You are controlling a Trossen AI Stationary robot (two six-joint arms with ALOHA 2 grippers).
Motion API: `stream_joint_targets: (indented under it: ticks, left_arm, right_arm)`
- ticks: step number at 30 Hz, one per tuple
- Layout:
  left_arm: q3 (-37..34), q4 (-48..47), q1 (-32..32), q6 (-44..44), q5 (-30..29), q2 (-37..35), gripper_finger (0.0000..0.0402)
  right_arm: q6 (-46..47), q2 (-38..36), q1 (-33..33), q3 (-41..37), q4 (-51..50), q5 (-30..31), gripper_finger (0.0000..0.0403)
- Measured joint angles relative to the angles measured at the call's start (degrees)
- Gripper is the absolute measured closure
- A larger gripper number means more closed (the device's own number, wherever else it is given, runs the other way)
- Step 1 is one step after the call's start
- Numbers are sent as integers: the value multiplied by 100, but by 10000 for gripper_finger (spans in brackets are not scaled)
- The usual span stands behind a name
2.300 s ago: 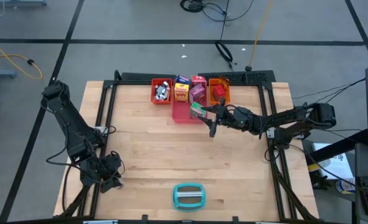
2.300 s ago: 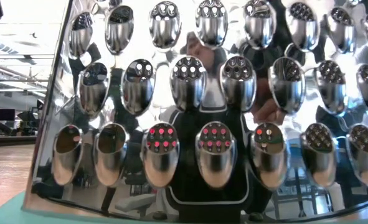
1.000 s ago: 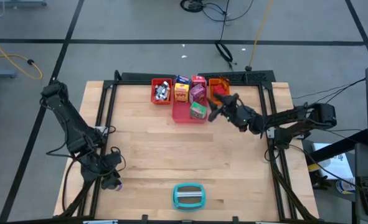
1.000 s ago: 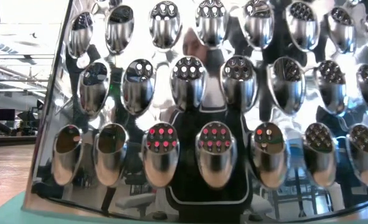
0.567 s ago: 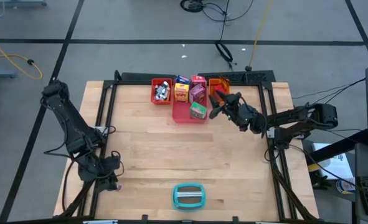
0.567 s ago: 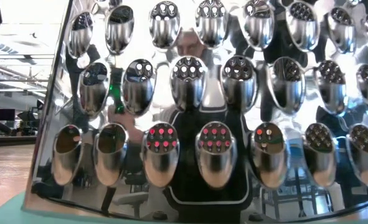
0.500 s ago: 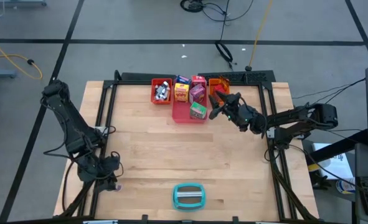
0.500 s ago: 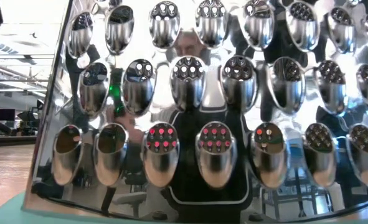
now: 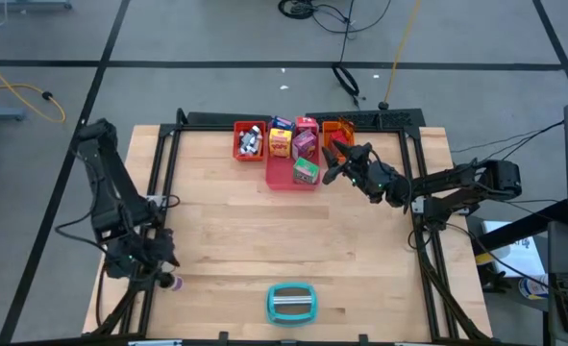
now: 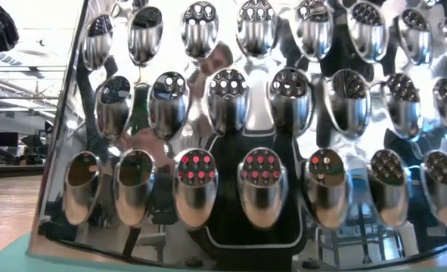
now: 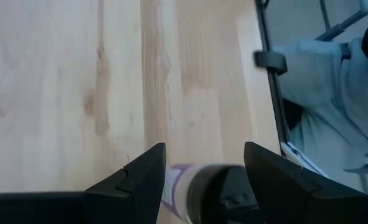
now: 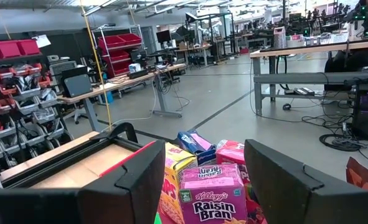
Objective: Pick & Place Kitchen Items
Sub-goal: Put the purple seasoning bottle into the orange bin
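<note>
Several small boxes stand in and around the pink tray point(image 9: 278, 181) at the far edge: a purple box point(image 9: 305, 144), a yellow one point(image 9: 281, 142) and a green one point(image 9: 307, 172). My right gripper point(image 9: 333, 170) hovers open just right of them; its wrist view looks over the purple box point(image 12: 212, 193). My left gripper point(image 9: 154, 272) is low at the near left corner, open. A tiny bottle point(image 11: 202, 190) with a dark cap and purple-white label lies on the wood between its fingers; whether they touch it I cannot tell. The bottle point(image 9: 173, 284) also shows in the high view.
A red tray point(image 9: 237, 142) and an orange tray point(image 9: 347, 128) flank the pink one. A teal-and-grey grater point(image 9: 291, 302) lies near the near edge and fills the low view point(image 10: 246, 151). Bare wood spans the middle. A black frame rail point(image 11: 269, 61) runs by the left gripper.
My left arm has swung toward the table's left edge, and its gripper has shifted a little that way near the near left corner. The tiny bottle lies on the table just right of it. The right gripper has stayed beside the pink tray.
</note>
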Motion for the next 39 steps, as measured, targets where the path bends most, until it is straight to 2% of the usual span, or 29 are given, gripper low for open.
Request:
stream_joint_targets:
  ticks: [9,15,19,24,29,39]
  left_arm:
    - [-2,54,-957,204,-909,-138,186]
    - [-9,183,-1663,476,-1780,-136,186]
    - [-108,15,-1962,420,-2070,-134,186]
    - [-472,-4,-2337,-59,-2775,-129,186]
    - [-694,191,-2689,-344,-3053,-129,186]
    - [-772,398,-3116,-886,-3135,-127,186]
  right_arm:
    - [0,2,0,0,-2,0,193]
    - [0,2,0,0,-2,0,193]
    - [0,2,0,2,-2,-1,193]
    - [0,2,0,3,-2,-2,193]
    - [0,2,0,3,-2,-2,193]
    - [0,2,0,4,-2,-2,193]
